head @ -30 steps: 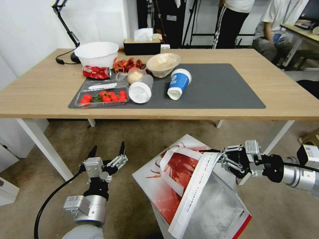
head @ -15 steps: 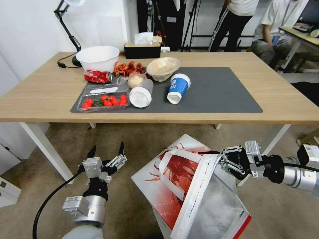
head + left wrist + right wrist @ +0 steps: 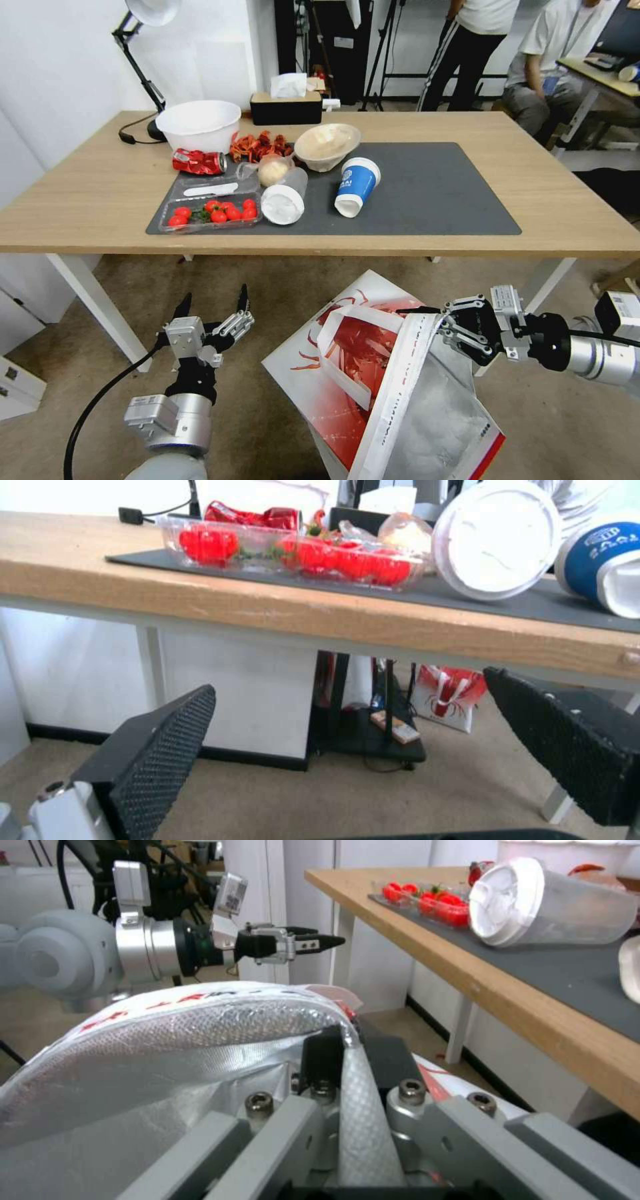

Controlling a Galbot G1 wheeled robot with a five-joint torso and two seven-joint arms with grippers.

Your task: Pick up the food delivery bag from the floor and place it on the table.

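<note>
While my right gripper [image 3: 445,325] has its jaws pinched on the top rim of the food delivery bag [image 3: 373,373], I judge the pick about half done: the grasp is made, but the bag sits in the lower centre of the head frame, well below the table [image 3: 553,200], and I cannot tell whether its base has left the floor [image 3: 280,287]. Raising it and setting it down are both left. In the right wrist view the fingers [image 3: 325,1052] clamp a fold of foil-lined rim, so the hold looks secure to me.

My left gripper [image 3: 212,309] hangs in the lower left of the head frame with its fingers spread wide and nothing between them, well apart from the bag.

I see the bag tilted, its mouth gaping: white paper with red swirl graphics on the outer face, crinkled silver foil inside, and a flat white handle [image 3: 340,340] lying loose across the front. It looks light and floppy, so I expect it to sag from a one-sided grip. On the table the dark mat [image 3: 440,193] has bare room on its right half.
</note>
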